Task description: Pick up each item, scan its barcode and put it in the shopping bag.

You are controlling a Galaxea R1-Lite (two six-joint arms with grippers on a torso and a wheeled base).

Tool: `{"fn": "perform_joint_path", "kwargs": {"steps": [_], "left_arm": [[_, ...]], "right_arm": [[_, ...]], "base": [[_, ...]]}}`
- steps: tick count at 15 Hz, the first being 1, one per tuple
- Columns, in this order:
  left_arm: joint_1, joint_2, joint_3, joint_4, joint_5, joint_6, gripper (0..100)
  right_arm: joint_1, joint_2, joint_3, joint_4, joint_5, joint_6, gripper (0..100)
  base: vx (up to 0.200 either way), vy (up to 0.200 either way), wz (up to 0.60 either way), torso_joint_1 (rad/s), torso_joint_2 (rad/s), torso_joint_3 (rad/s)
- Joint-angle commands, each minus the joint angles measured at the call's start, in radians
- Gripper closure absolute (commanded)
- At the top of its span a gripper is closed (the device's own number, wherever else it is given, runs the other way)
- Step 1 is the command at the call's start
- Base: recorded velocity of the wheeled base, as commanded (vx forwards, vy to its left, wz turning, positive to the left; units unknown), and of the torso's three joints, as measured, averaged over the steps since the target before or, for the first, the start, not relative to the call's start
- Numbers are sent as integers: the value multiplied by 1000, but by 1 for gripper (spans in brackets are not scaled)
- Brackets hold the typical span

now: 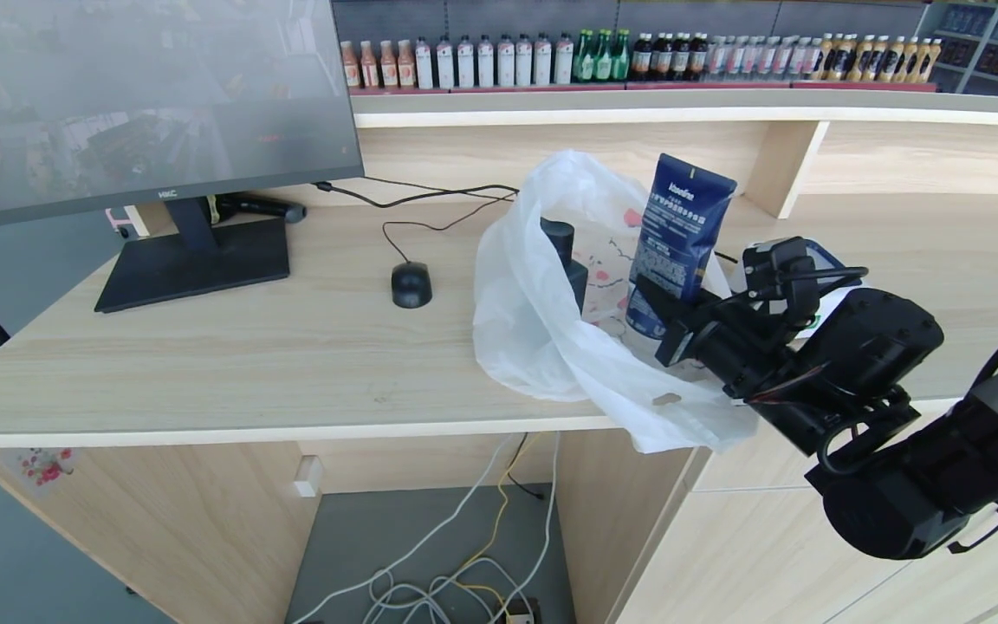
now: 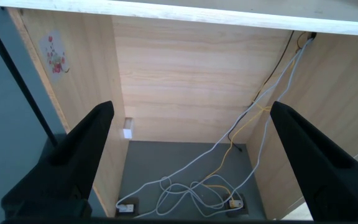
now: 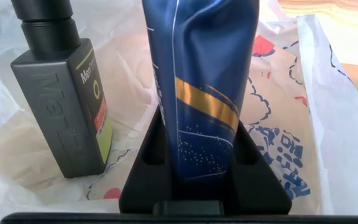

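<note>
Wooden counter (image 1: pixel 204 364) ran across the head view, with a dark monitor (image 1: pixel 144 95) on its left part and a black mouse (image 1: pixel 411 284) beside it. To the right of the mouse lay the white shopping bag (image 1: pixel 525 321), with its mouth open toward the right arm. A grey bottle (image 1: pixel 567 256) stood upright inside the bag. Just beside it, the blue pouch (image 1: pixel 679 230) stood almost upright at the bag's mouth, and its top was higher than the bag. The right gripper (image 1: pixel 664 325) held the pouch at its lower end. I could not tell whether the pouch touched the bottom of the bag. A row of drinks (image 1: pixel 638 56) stood on a shelf behind the counter.

In the left wrist view, the left gripper (image 2: pixel 191 112) hung low in front of the counter, and it pointed into the space under it. Its two black fingers (image 2: pixel 86 149) were spread wide with nothing between them. Loose cables (image 2: pixel 197 193) lay on the floor under the counter.

In the right wrist view, the fingers (image 3: pixel 253 168) of the right gripper pinched the lower part of the blue pouch from both sides. The grey bottle stood near the pouch, not touching it. The thin film of the shopping bag was behind and around both things.
</note>
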Motion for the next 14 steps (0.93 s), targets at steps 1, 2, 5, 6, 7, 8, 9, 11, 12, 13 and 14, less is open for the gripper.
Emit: {"fn": "perform_joint_path", "kwargs": {"steps": [1,2,5,6,7,8,9,11,12,13,14], "left_arm": [[-1,0,0,0,0,0,0],[1,0,0,0,0,0,0],[-1,0,0,0,0,0,0],[-1,0,0,0,0,0,0],[-1,0,0,0,0,0,0],[-1,0,0,0,0,0,0],[1,0,0,0,0,0,0],[-1,0,0,0,0,0,0],[1,0,0,0,0,0,0],[1,0,0,0,0,0,0],[-1,0,0,0,0,0,0]], "right_arm": [[0,2,0,-2,1,-3,0],[2,2,-3,-2,1,-5,0],[-3,-4,0,-2,0,-6,0],[-6,-9,1,-4,1,-6,0],[-6,-15,3,-4,1,-5,0],[-6,-23,9,-4,1,-5,0],[-6,-35,30,-10,1,-5,0],[-2,-81,58,-18,1,-5,0],[0,-100,64,-18,1,-5,0],[2,-139,84,-18,1,-5,0],[2,-162,96,-19,1,-5,0]], "base": [[0,0,0,0,0,0],[0,0,0,0,0,0],[0,0,0,0,0,0],[0,0,0,0,0,0],[0,0,0,0,0,0],[0,0,0,0,0,0],[0,0,0,0,0,0],[0,0,0,0,0,0],[0,0,0,0,0,0],[0,0,0,0,0,0],[0,0,0,0,0,0]]}}
